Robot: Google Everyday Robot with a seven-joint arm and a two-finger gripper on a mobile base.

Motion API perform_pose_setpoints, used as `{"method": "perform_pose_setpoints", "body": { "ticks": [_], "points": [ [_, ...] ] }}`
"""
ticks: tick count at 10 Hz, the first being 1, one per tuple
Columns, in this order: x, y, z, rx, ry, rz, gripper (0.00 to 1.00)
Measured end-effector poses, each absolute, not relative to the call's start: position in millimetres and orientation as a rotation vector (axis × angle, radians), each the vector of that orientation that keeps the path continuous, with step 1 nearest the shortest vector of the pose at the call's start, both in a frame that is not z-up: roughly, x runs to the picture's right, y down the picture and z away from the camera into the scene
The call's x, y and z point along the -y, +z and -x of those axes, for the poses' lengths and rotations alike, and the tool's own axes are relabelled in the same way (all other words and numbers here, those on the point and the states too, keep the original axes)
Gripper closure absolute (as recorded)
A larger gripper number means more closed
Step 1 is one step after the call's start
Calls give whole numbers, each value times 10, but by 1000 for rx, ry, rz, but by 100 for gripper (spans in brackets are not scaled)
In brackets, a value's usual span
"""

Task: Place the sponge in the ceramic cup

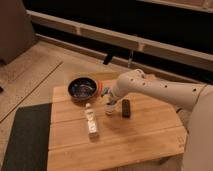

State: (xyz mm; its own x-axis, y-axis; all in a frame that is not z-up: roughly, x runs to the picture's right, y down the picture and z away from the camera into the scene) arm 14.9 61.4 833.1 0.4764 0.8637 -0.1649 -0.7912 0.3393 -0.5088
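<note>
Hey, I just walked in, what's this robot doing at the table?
The robot's arm reaches in from the right over the wooden table. Its gripper is down low just above a small cup, between the dark bowl and the black block, with an orange thing right behind it. The fingers are partly open, but whether they hold the sponge can't be made out. A white bottle lies on its side nearer the front.
</note>
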Motion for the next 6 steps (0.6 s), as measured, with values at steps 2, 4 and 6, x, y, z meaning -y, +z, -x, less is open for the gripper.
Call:
{"method": "perform_pose_setpoints", "body": {
  "ticks": [2, 4, 6],
  "points": [
    [-599, 8329, -149, 144, 1086, 568, 45],
    [-602, 8325, -149, 145, 1090, 566, 25],
    [-614, 8326, -143, 146, 1091, 567, 20]
  ]
}}
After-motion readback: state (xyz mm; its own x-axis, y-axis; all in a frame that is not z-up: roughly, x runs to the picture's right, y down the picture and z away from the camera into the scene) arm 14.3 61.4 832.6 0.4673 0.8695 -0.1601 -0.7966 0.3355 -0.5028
